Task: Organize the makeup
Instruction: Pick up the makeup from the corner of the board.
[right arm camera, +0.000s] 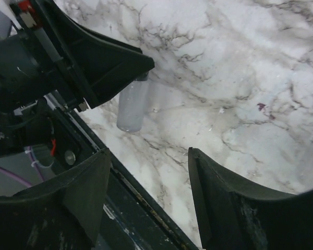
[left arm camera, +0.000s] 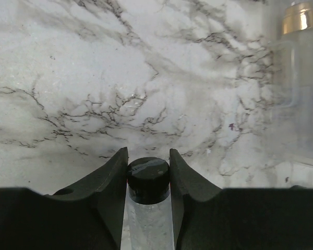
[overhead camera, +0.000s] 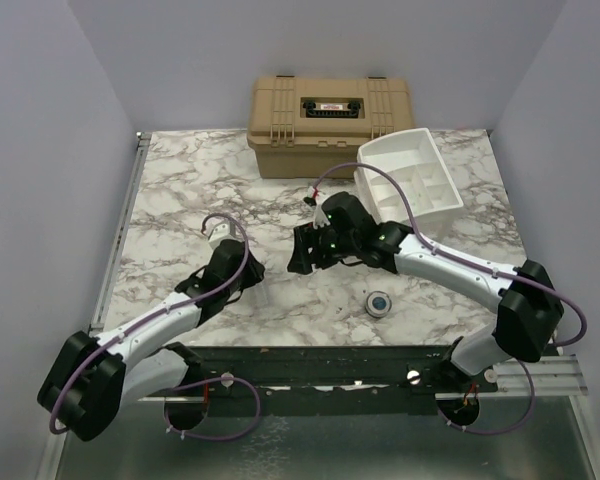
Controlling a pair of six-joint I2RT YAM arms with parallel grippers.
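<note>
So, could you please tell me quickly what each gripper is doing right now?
Left gripper: closed on a small clear bottle.
Right gripper: open, holding nothing.

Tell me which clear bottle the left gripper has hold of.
The black-capped clear bottle, pinched by the left gripper. The gold-capped bottle sits apart at that view's right edge, untouched.

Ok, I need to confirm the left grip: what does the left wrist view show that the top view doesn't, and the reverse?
Left wrist only: a black-capped bottle pinched in the left tool, and a gold-capped bottle at the upper right. Top only: the case and a jar. Shared: the marble table and the tray.
</note>
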